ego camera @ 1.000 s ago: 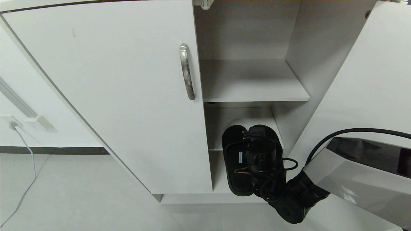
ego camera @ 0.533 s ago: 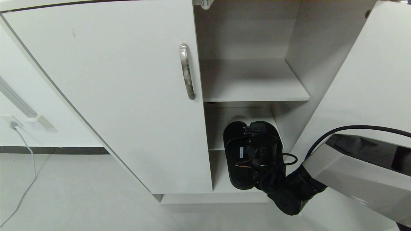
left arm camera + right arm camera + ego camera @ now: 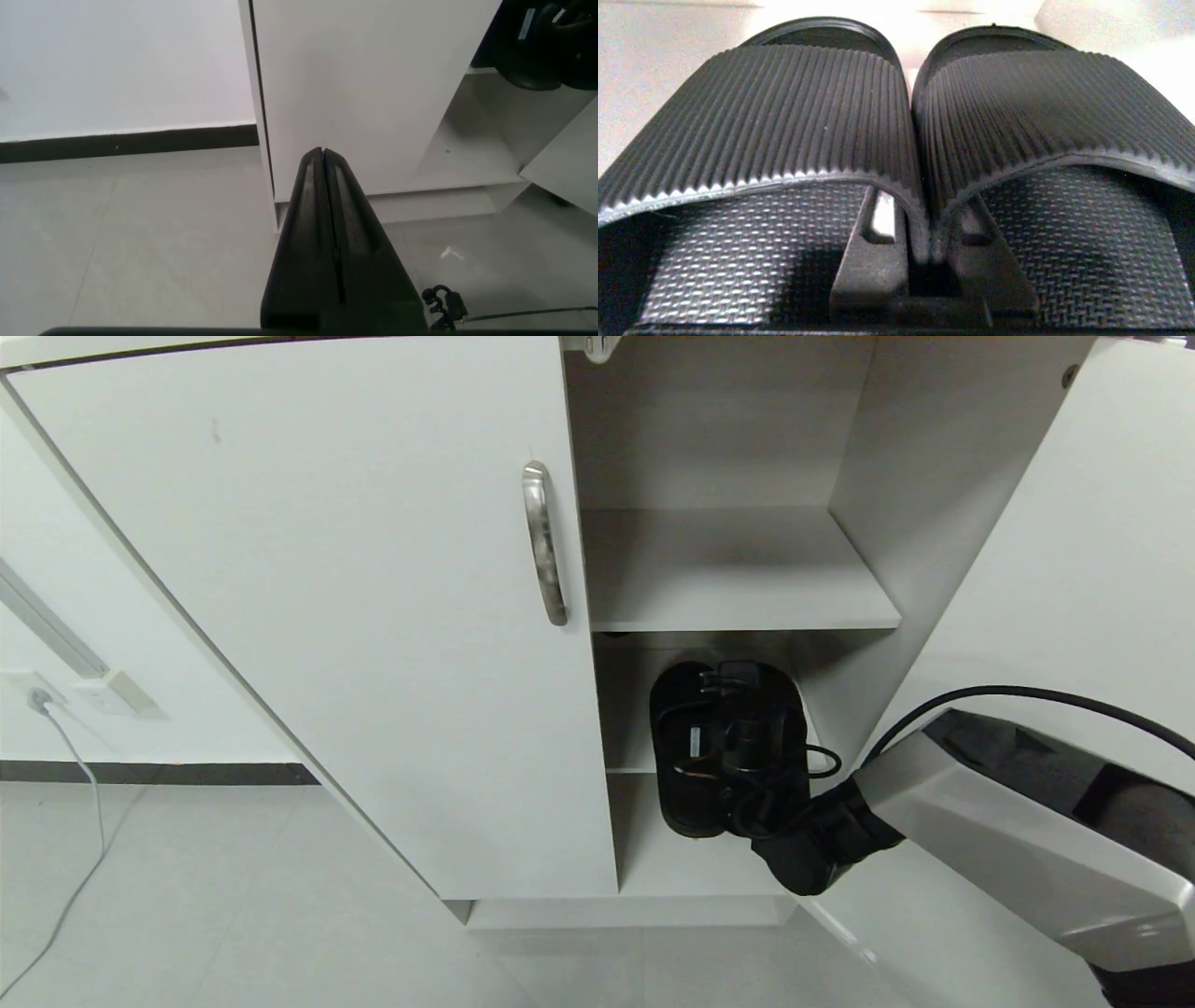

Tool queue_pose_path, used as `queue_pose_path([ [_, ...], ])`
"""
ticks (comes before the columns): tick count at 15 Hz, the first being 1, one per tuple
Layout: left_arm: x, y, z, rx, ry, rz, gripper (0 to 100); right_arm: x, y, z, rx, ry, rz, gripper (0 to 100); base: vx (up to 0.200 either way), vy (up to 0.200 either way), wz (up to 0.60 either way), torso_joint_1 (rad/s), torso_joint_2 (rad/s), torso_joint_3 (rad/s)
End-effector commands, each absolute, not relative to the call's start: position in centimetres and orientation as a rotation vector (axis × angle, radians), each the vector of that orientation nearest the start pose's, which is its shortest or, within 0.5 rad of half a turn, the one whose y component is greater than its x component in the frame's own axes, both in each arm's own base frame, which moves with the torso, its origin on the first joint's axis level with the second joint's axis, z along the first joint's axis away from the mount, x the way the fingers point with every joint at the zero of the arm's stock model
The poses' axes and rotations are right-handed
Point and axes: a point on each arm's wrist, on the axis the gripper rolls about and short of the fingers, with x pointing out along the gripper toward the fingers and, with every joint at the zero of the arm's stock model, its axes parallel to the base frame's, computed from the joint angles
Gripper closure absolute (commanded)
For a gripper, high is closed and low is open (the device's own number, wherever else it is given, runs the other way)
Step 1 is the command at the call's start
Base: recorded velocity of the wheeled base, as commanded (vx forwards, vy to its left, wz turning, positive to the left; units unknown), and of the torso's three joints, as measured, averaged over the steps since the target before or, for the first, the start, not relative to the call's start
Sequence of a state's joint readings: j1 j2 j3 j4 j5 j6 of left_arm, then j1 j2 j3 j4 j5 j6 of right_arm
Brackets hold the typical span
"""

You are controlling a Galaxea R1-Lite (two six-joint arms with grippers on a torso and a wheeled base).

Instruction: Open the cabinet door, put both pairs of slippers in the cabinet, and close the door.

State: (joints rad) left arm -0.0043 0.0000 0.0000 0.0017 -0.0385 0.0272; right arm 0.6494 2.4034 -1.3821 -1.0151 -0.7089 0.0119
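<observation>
Head view: the right gripper (image 3: 738,742) holds the pair of black slippers (image 3: 677,728) inside the cabinet (image 3: 868,476) opening, below the shelf (image 3: 728,588) and just beside the closed door (image 3: 327,616). Recommended: keep the soles level, go deep, and set down before release.

Left wrist view: the left gripper (image 3: 321,187) is pressed together and empty, low before the cabinet.

Right wrist view discloses what the head view's cabling masks: the fingers (image 3: 874,257) pinch both slippers' adjoining inner walls.

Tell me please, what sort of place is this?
Probably a room indoors, perhaps a home hallway or a test room. A white cabinet with shelves stands on a pale tiled floor, a pair of black slippers is at its lower compartment, and a wall socket sits low on the wall.
</observation>
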Motion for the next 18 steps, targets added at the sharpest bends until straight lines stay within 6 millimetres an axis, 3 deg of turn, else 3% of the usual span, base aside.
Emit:
queue_pose_path([
  [1, -2.3, -0.1, 7.5, 0.028, 0.002, -0.043, 100, 40.3, 27.9, 9.1, 0.019, -0.011, -0.075, 100, 0.000, 0.000, 0.00, 0.000, 0.00, 0.000],
  [9, -2.3, -0.1, 7.5, 0.028, 0.002, -0.043, 100, 43.1, 28.5, 10.8, 0.028, -0.027, -0.063, 100, 0.000, 0.000, 0.00, 0.000, 0.00, 0.000],
  [18, -2.3, -0.1, 7.5, 0.028, 0.002, -0.043, 100, 44.6, 28.3, 10.2, 0.018, -0.015, -0.075, 100, 0.000, 0.000, 0.00, 0.000, 0.00, 0.000],
])
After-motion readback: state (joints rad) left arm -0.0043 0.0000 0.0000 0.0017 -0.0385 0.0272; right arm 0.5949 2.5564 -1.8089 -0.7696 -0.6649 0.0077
